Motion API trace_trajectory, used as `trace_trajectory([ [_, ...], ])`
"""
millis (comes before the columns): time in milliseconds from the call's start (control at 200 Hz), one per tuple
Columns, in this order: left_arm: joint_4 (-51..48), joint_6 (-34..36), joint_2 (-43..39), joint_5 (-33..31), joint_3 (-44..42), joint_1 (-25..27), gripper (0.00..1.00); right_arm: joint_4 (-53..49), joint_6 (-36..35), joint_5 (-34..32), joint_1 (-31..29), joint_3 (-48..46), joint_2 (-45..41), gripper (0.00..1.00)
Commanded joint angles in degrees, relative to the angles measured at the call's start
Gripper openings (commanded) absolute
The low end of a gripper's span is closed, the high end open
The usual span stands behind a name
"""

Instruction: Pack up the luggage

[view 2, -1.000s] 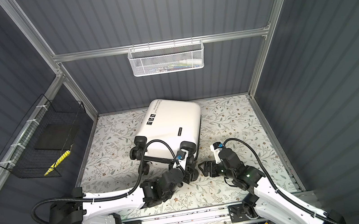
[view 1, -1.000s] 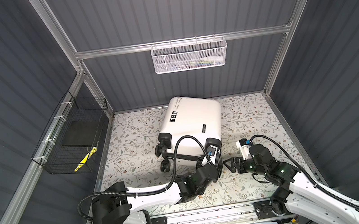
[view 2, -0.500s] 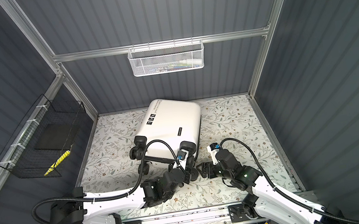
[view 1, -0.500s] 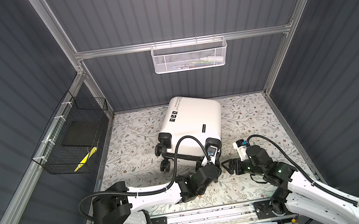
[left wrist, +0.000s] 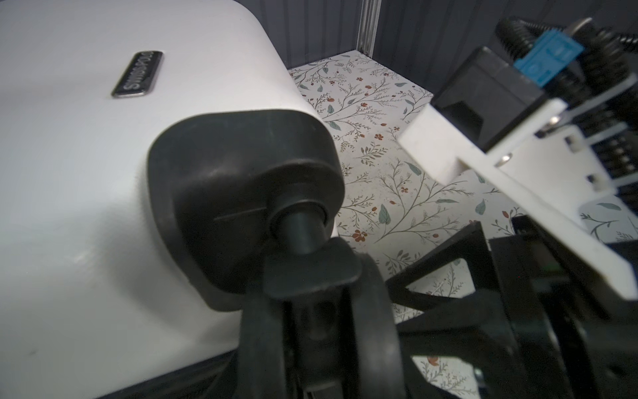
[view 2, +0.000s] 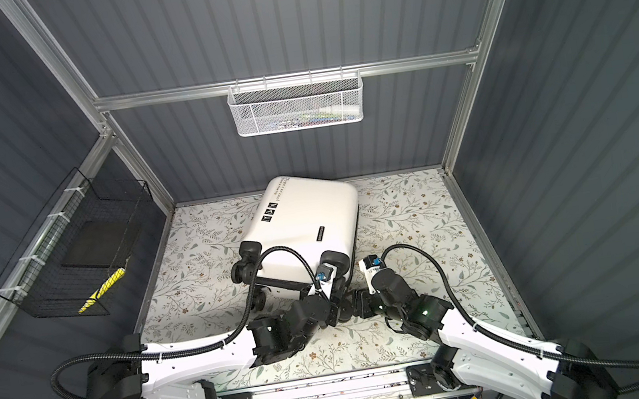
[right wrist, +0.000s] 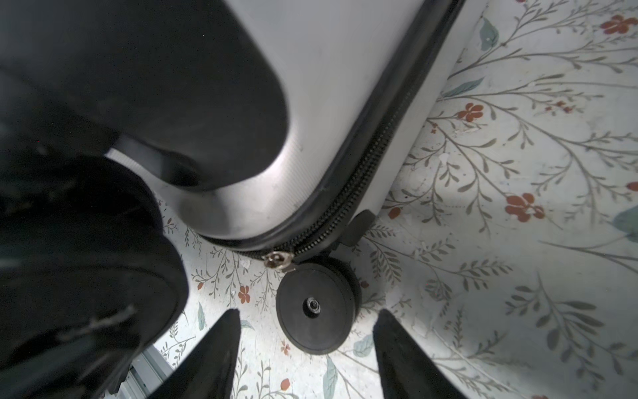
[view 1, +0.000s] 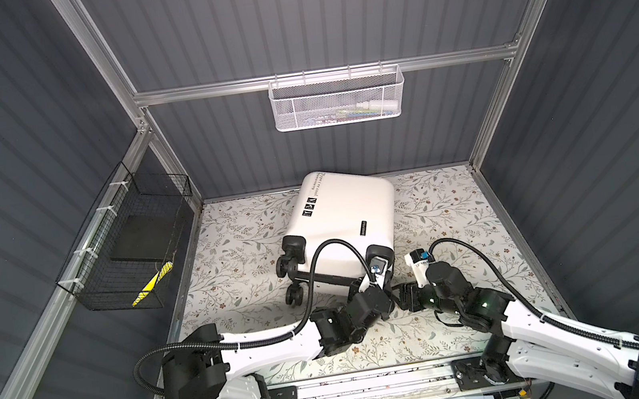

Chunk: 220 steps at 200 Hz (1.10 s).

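Observation:
The luggage is a white hard-shell suitcase lying shut on the floral floor in both top views, its black wheels toward the front. My left gripper is at its near right corner. In the left wrist view the gripper is shut on the upper spinner wheel under the black wheel housing. My right gripper faces it from the right, low over the floor. In the right wrist view the right gripper is open, the lower wheel just beyond its fingertips. A metal zipper pull hangs by that wheel.
A white mesh basket hangs on the back rail with small items in it. A black wire basket on the left wall holds a dark flat thing and a yellow thing. Grey walls enclose the floral floor; an aluminium rail runs along the front.
My right gripper has moved left toward the suitcase's near corner and its jaws have narrowed. The left arm has stayed at the wheel.

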State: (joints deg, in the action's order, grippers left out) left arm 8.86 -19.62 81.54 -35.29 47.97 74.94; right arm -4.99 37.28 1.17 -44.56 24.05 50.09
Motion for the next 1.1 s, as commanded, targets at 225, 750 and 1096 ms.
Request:
trace_trajectory([
  [225, 8.3, -1.5, -2.1, 5.5, 5.5, 1.2, 0.0, 8.6, 3.2, -5.9, -1.9, -1.1, 4.7, 0.52],
  [750, 8.3, -2.0, -2.5, 4.6, 4.9, 1.3, 0.0, 11.1, 4.4, -6.7, -3.0, -2.2, 8.0, 0.22],
  [1096, 8.4, -2.2, -3.4, 4.1, 3.9, 1.3, 0.0, 8.5, 4.3, -8.3, -2.9, -3.9, 5.0, 0.0],
])
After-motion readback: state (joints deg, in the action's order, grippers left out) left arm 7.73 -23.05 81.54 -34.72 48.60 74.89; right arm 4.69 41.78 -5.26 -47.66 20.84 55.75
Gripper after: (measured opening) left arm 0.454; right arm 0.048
